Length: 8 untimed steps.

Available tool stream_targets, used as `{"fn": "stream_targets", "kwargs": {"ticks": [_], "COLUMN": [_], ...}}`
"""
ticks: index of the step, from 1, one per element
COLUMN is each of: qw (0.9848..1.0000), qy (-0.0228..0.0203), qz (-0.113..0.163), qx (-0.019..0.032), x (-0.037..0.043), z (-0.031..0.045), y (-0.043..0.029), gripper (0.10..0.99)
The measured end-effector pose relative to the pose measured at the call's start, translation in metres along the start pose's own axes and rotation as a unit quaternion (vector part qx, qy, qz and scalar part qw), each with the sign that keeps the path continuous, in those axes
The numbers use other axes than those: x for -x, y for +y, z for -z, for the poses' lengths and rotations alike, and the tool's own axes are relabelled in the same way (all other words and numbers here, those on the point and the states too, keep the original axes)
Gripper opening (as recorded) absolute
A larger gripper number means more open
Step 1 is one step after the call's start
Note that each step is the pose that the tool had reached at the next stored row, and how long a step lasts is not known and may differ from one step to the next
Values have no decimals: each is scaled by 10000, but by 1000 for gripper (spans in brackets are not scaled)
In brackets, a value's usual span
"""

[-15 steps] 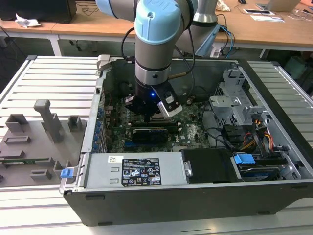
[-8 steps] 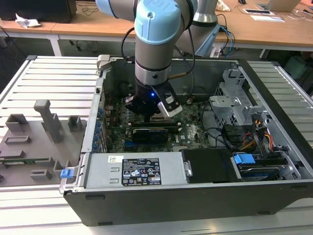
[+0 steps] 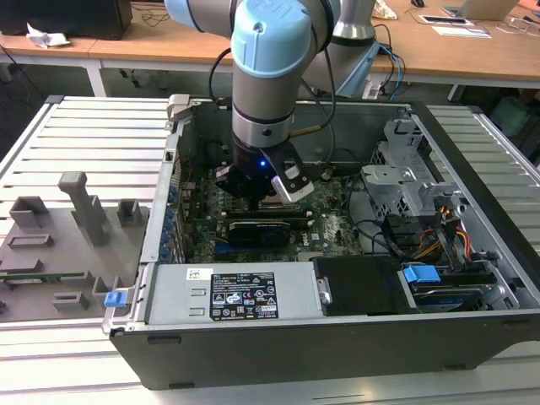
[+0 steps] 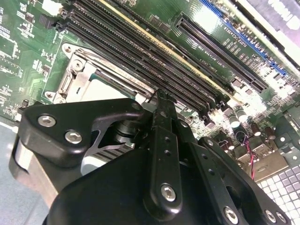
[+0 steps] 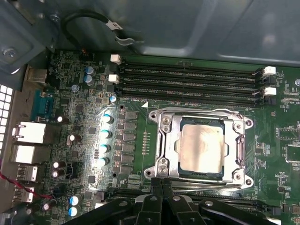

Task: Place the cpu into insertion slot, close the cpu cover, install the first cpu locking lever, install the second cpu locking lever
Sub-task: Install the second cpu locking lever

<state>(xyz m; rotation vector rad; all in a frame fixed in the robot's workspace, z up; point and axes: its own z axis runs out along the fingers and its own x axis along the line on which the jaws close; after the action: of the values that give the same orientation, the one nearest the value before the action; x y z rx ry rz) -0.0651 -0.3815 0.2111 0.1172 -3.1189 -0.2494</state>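
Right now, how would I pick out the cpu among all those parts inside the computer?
Find the green circuit board in the open case, then the rows of long black slots. Beside them sits a silver metal frame; the cpu is the flat, dull silver square in its window.

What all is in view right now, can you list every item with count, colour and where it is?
cpu: one, dull silver-grey, seated in the insertion slot.
cpu cover: one, silver frame, lying closed around the chip.
circuit board: one, green, floor of the case.
memory slots: about eight, black, on both sides of the socket.
computer case: one, dark grey, open-topped on the table.
power supply: one, grey with a label, along the case's near wall.
fixture tray: one, grey, at the exterior view's left.
slatted table: one, pale grey, under everything.
end effector: one, black, fingers together at the socket's edge.
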Motion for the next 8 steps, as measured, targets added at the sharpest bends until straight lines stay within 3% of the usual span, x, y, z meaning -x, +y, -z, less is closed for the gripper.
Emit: {"fn": "stream_targets", "kwargs": {"ticks": [8], "qw": [10000], "qy": [-1], "qz": [1], "qx": [28], "x": [-47], "z": [-21], "y": [-5], "gripper": [106]}}
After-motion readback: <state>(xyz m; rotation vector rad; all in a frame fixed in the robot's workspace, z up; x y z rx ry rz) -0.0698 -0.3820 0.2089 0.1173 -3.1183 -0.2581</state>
